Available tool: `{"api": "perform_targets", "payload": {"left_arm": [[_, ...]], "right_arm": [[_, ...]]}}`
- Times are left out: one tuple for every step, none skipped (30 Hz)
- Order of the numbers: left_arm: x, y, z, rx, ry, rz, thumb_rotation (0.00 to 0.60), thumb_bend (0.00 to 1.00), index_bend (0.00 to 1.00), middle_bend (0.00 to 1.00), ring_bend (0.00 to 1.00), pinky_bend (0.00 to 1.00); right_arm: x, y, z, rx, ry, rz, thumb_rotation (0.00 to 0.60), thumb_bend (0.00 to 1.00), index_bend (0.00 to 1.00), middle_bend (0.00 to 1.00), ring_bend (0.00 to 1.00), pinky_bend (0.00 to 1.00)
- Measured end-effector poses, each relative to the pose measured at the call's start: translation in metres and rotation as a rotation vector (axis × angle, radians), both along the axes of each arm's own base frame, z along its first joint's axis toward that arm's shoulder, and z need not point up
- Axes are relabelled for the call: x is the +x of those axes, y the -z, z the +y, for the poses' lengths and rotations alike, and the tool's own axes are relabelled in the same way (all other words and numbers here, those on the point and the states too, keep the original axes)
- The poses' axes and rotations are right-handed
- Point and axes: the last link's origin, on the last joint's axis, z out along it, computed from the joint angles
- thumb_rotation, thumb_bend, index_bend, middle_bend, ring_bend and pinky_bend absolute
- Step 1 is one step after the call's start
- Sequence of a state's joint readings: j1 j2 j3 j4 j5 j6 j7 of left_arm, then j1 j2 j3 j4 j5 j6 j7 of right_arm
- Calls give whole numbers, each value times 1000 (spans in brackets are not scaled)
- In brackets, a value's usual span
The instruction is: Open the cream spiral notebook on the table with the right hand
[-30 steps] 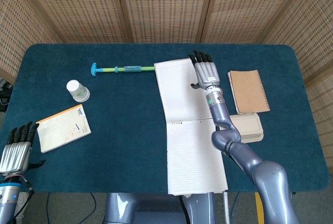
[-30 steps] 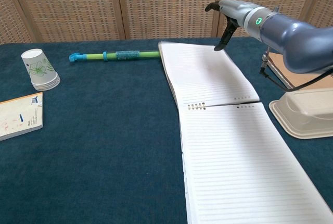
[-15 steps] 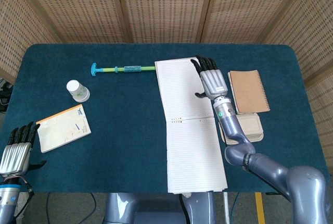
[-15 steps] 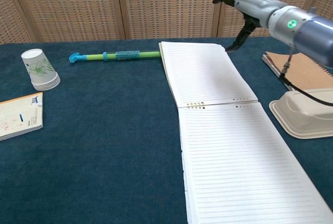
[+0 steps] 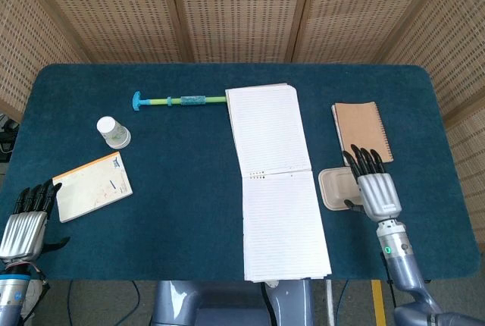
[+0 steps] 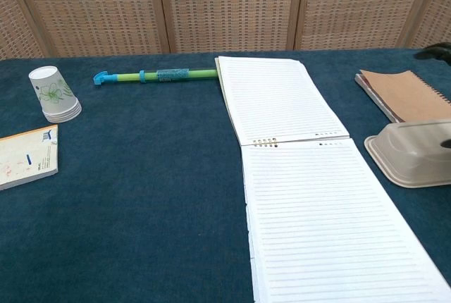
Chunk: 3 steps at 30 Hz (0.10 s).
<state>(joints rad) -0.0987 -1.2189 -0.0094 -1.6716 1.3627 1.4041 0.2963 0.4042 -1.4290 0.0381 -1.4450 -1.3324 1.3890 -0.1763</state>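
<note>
While lying fully open at the centre of the frame, the cream spiral notebook is showing two lined pages flat on the blue table, the spiral binding running across its middle, so the opening looks done. It is probably handling light and floppy: thin paper sheets, bending and sliding easily, best taken at a free page edge or corner away from the coil, not at the binding. At the upper left of the notebook a green stick tool is lying with its tip just beside the top page. At right, a brown notebook and a beige lidded container are sitting near the open pages. The right hand is hovering at lower right over the container, fingers extended and apart, gripping nothing. The left hand is hanging at lower left, flat, fingers straight, empty. A paper cup and a yellowish booklet are lying at left.
</note>
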Motion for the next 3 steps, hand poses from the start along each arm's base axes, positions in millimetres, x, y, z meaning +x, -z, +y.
{"api": "perform_targets", "payload": {"left_arm": [[1, 0, -2, -6, 5, -2, 600, 122, 0, 0, 0, 0], [2, 1, -4, -10, 8, -3, 600, 122, 0, 0, 0, 0], [2, 1, -5, -13, 11, -4, 600, 122, 0, 0, 0, 0]], "right_arm": [[-4, -2, 10, -1, 9, -4, 600, 125, 0, 0, 0, 0], [-7, -3, 17, -2, 14, -9, 600, 125, 0, 0, 0, 0], [-9, -5, 23, -5, 15, -15, 600, 125, 0, 0, 0, 0]]}}
